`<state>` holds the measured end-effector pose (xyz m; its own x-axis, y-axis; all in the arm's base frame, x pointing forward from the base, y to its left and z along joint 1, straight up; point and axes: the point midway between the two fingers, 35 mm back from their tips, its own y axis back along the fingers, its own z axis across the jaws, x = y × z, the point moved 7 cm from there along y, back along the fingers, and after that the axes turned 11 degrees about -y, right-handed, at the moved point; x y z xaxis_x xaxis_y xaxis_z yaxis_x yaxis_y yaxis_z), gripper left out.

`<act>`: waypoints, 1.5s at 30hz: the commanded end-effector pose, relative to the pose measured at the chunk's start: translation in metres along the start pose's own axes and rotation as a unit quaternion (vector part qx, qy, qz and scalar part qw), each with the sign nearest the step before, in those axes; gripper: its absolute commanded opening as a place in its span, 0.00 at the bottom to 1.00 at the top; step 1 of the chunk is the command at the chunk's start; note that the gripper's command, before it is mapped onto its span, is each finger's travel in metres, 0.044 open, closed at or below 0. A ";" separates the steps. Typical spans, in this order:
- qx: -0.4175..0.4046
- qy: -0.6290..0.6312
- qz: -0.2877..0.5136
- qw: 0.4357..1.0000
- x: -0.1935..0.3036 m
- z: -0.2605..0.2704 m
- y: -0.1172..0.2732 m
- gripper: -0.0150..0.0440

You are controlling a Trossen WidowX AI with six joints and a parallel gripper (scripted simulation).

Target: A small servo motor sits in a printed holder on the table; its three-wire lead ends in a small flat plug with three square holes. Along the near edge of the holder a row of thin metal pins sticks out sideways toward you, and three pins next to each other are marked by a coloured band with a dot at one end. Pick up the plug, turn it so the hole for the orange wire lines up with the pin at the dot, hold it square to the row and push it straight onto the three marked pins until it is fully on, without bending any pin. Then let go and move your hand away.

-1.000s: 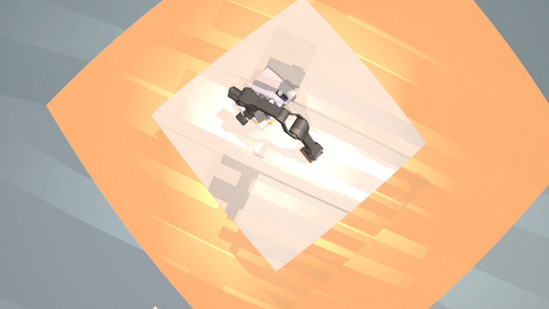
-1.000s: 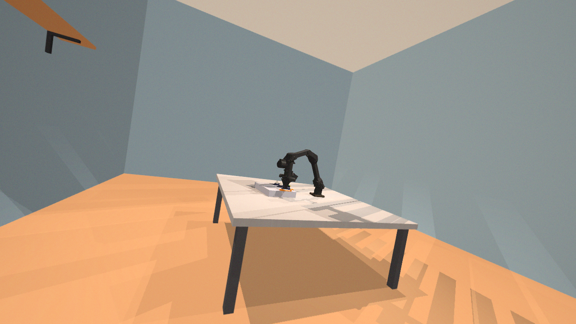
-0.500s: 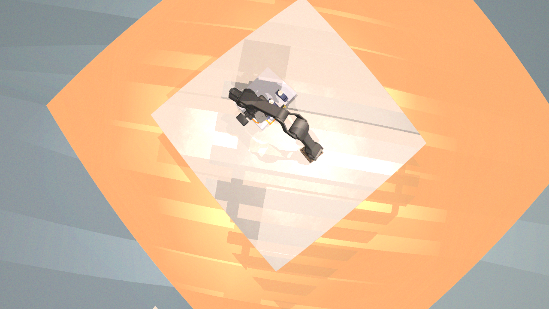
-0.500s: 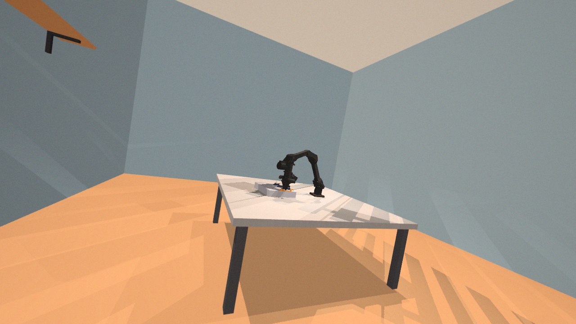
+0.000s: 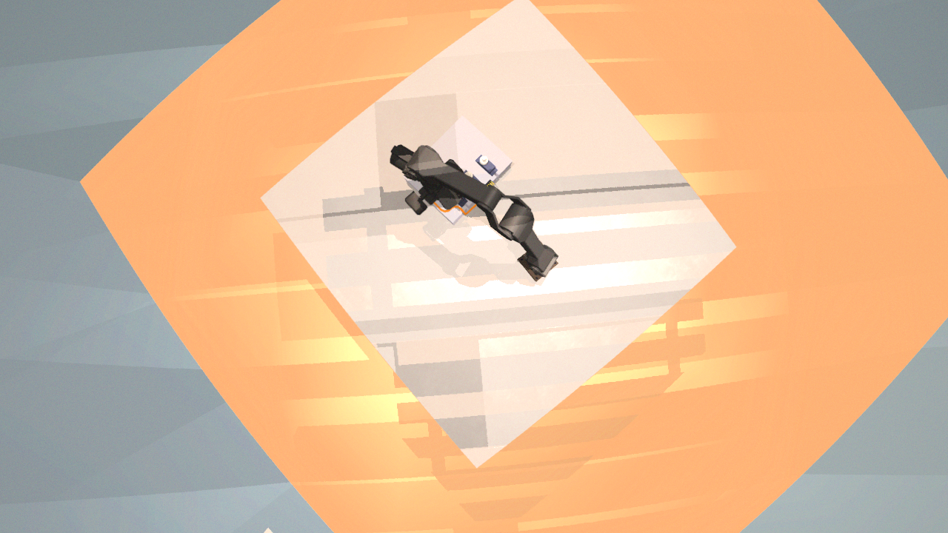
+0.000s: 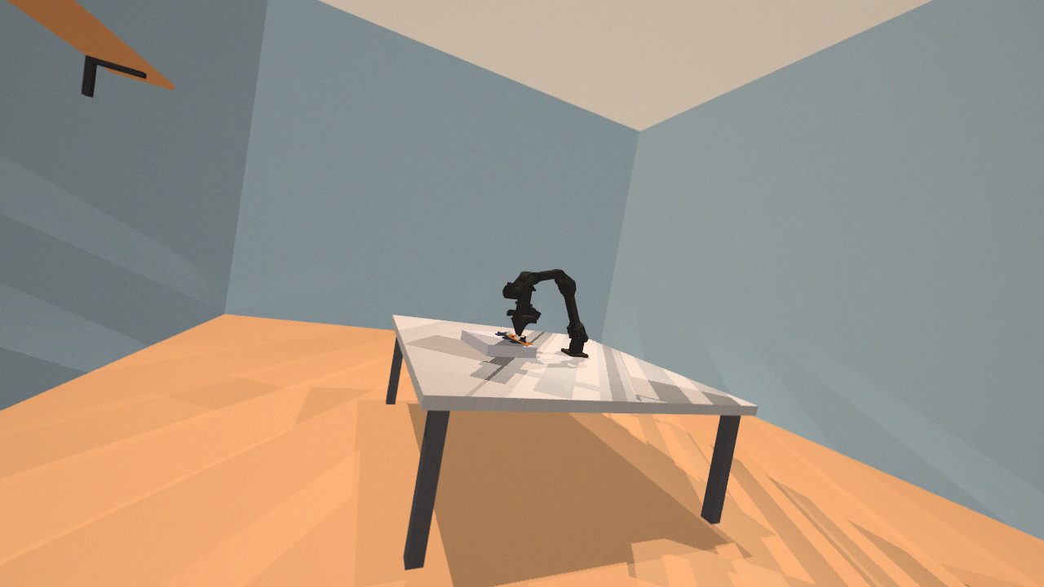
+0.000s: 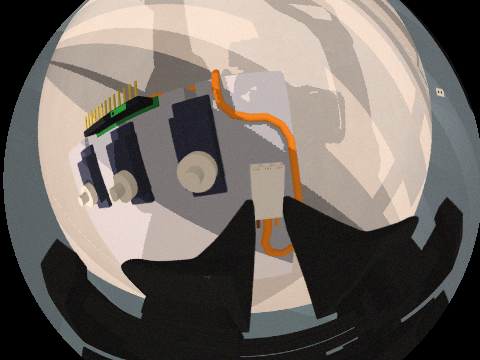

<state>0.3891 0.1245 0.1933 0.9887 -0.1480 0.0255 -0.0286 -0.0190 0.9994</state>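
Note:
My gripper is shut on the pale flat plug, with a fingertip at each long side near its wire end. Its far end shows small orange marks; a brown stub and an orange stub show at the wire end. I cannot tell its height above the pale holder. The orange lead loops back beside it to the servo motor. The thin gold pins stand out at the upper left of the wrist view, clear of the plug. A green band with a dark dot marks some.
Two more dark blue servos with pale round horns stand on the holder, between the nearest servo and its far end. The holder lies on the pale table. The arm covers part of the holder in the top view.

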 end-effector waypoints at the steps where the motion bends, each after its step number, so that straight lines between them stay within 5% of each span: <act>1: 0.002 0.002 0.006 1.000 0.000 0.000 0.019 0.25; 23: 0.001 -0.294 0.005 0.956 -0.020 0.033 0.029 0.25; 45: 0.001 -0.627 0.004 0.779 -0.050 0.072 0.033 0.25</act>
<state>0.3345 0.0661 0.2230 0.1779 -0.9840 -0.0100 -0.0325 -0.0160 0.9993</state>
